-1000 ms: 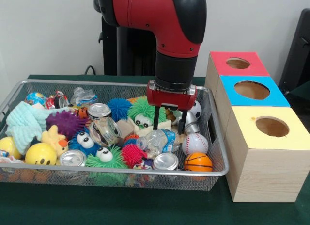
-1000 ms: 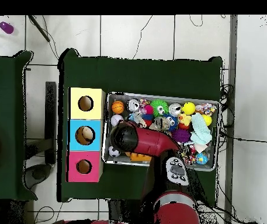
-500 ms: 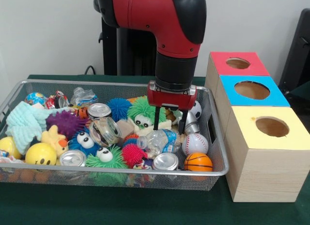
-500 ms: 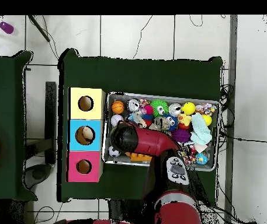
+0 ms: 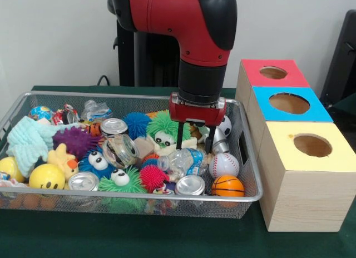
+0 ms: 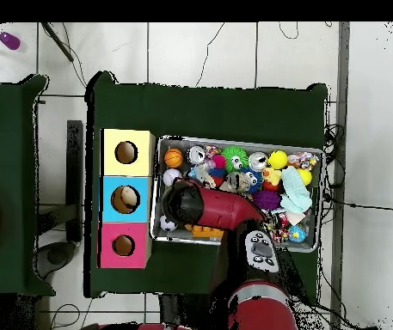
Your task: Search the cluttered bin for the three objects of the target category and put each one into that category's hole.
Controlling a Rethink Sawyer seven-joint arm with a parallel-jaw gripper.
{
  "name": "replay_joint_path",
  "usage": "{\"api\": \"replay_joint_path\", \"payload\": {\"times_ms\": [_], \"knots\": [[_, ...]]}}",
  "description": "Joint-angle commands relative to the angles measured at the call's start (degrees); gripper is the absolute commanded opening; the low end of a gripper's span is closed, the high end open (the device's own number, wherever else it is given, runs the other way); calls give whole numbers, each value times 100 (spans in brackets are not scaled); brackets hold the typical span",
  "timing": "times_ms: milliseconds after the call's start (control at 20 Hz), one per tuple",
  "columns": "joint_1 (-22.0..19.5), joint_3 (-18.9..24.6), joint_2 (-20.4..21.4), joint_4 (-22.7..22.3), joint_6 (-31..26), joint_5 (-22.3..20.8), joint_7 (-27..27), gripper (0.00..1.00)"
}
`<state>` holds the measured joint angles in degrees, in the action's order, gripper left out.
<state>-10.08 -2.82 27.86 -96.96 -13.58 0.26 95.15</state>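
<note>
My gripper (image 5: 194,147) hangs open inside the mesh bin (image 5: 133,95), towards its right end. Its fingers straddle the air just above a crushed clear plastic bottle (image 5: 183,160) and hold nothing. A baseball (image 5: 224,164) and a basketball (image 5: 227,185) lie to the right of the bottle, and a soccer ball (image 5: 225,124) sits behind the gripper. Silver cans lie at the front (image 5: 190,184), the front left (image 5: 83,181) and the middle (image 5: 114,126). In the overhead view the red arm (image 6: 212,206) hides the gripper.
Three wooden boxes with round holes stand right of the bin: red (image 5: 286,66), blue (image 5: 311,110), yellow (image 5: 339,158). Fuzzy toys, a yellow smiley ball (image 5: 46,176) and a mint cloth (image 5: 28,138) fill the bin's left. The overhead view shows the boxes (image 6: 144,137) left of the bin (image 6: 234,142).
The gripper has not moved above the bottle and stays open. Nothing in the bin has moved.
</note>
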Motion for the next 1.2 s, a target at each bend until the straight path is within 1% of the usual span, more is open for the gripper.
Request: {"api": "replay_joint_path", "payload": {"times_ms": [50, 150, 200, 400, 550, 650, 1200], "knots": [[-213, 614, -20, 81, 435, -257, 529, 100], [-233, 642, -9, 56, 471, -286, 544, 100], [-237, 663, 0, 56, 526, -393, 488, 0], [-88, 511, -37, 154, 483, -456, 470, 0], [-135, 563, -18, 137, 441, -469, 482, 0], [-118, 517, -24, 138, 418, -386, 603, 0], [-168, 604, -11, 111, 423, -428, 533, 0]]}}
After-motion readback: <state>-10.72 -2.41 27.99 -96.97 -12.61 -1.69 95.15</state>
